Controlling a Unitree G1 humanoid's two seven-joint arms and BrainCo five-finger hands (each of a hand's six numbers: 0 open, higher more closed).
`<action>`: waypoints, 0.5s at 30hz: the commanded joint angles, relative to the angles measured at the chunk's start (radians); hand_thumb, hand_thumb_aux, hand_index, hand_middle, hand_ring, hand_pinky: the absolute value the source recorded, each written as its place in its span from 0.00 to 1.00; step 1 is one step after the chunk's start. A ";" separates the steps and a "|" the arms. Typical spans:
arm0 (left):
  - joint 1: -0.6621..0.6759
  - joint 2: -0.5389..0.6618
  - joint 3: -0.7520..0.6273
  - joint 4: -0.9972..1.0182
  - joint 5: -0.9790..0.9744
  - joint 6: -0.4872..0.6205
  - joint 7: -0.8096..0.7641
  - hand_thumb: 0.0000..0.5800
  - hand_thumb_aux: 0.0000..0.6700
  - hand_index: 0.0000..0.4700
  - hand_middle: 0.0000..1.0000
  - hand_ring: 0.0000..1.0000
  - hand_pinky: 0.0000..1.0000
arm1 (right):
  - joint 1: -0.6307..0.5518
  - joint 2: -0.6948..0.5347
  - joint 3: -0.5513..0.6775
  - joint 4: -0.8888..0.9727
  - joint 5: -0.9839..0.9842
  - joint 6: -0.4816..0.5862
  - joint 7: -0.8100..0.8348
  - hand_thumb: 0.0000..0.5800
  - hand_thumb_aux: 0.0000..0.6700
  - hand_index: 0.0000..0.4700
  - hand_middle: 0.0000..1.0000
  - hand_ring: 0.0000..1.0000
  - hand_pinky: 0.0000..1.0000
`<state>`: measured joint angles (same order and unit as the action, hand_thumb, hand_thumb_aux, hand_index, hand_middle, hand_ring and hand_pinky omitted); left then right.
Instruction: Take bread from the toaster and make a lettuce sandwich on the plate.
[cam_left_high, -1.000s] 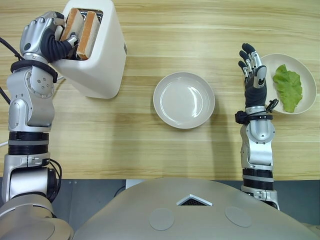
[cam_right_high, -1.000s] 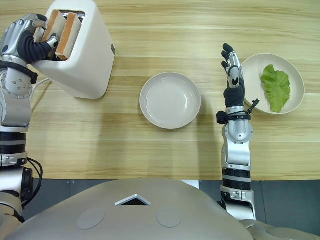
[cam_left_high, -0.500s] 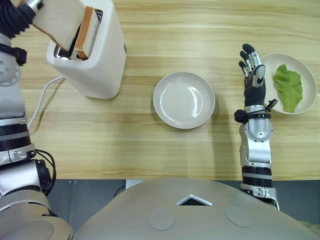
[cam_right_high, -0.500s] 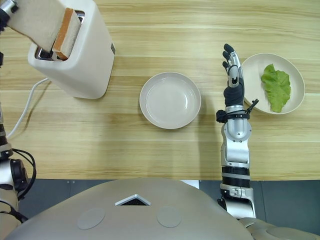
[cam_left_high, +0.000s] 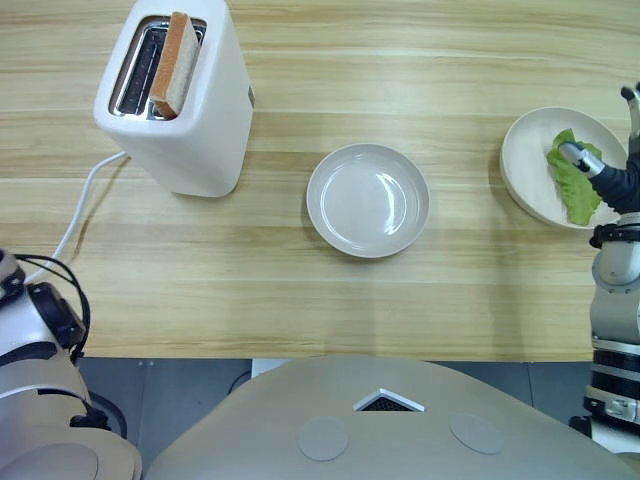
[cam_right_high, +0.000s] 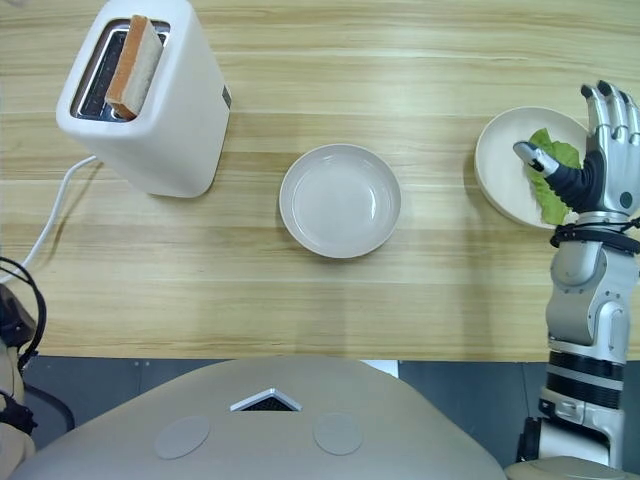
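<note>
A white toaster stands at the far left with one bread slice upright in its right slot; the left slot is empty. The white plate in the middle of the table holds nothing. At the far right a green lettuce leaf lies in a shallow white bowl. My right hand is over the bowl's right side, fingers stretched out and apart, thumb lying across the lettuce. It grips nothing.
The toaster's white cable runs down to the table's left front edge. Bare wooden tabletop lies between toaster, plate and bowl and along the front edge.
My left hand drew one bread slice up out of the toaster and left the view with it. My right hand moved right onto the lettuce bowl, which shifted slightly left.
</note>
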<state>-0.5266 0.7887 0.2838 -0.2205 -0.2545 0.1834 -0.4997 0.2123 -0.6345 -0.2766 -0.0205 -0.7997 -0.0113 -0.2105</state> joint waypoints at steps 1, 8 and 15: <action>-0.016 -0.098 -0.191 -0.075 -0.056 0.093 -0.074 1.00 1.00 1.00 1.00 1.00 1.00 | -0.052 -0.078 0.069 0.217 -0.066 0.018 -0.046 0.00 0.00 0.00 0.00 0.00 0.00; 0.007 -0.251 -0.496 0.018 0.045 0.093 -0.154 1.00 1.00 1.00 1.00 1.00 1.00 | -0.276 -0.159 0.243 0.672 -0.079 -0.047 -0.097 0.33 0.18 0.18 0.00 0.00 0.00; 0.040 -0.320 -0.603 0.120 0.131 0.048 -0.197 1.00 1.00 1.00 1.00 1.00 1.00 | -0.496 -0.150 0.392 1.019 -0.066 -0.109 -0.157 0.62 0.38 0.38 0.00 0.00 0.00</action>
<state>-0.5060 0.4816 -0.2964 -0.1271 -0.1483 0.2452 -0.6851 -0.2323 -0.7863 0.0796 0.9251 -0.8782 -0.0997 -0.3566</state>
